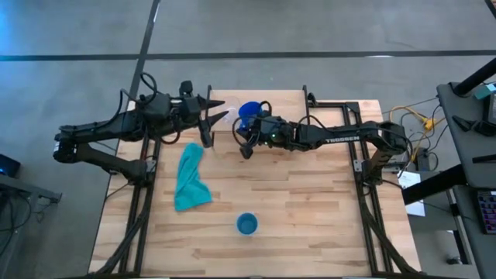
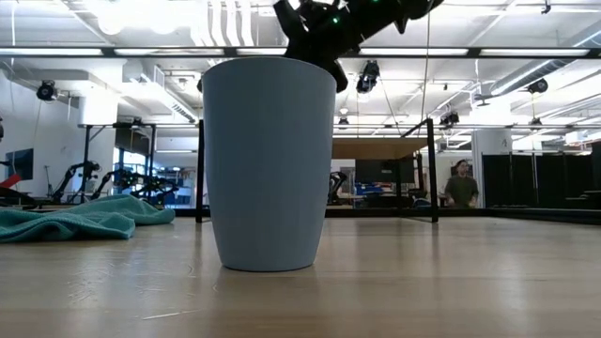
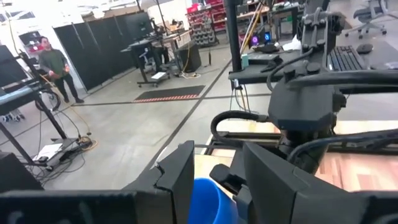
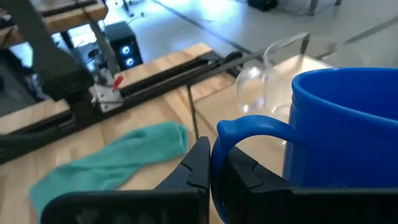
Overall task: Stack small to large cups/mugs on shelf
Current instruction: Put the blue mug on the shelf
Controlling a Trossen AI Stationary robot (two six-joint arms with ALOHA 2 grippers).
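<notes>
The dark blue mug [image 4: 348, 124] is at the far middle of the table [image 1: 310, 194], by the shelf [image 2: 376, 148], with my right gripper [image 4: 214, 158] shut on it. The clear glass cup [image 4: 252, 87] stands upright on its base just left of the mug. My left gripper [image 3: 214, 158] hangs level at the far left, open, pointing at the mug [image 3: 208, 199]; nothing shows between its fingers. The lighter blue cup [image 1: 246, 225] stands on its base near the table's front edge and fills the low view [image 2: 268, 164]. My right gripper pinches the mug's handle [image 4: 227, 127] between its two fingers, at the loop's outer bend. The fingers come from the table's right, slanting a little downward. The mug is upright with its mouth up; its base is out of view, so I cannot tell whether it rests on anything.
A teal cloth [image 1: 190, 178] lies crumpled on the table's left half, in front of my left arm. Black frame rails [image 1: 364, 194] run along both table sides. A person [image 2: 460, 183] stands in the room far behind the table.
</notes>
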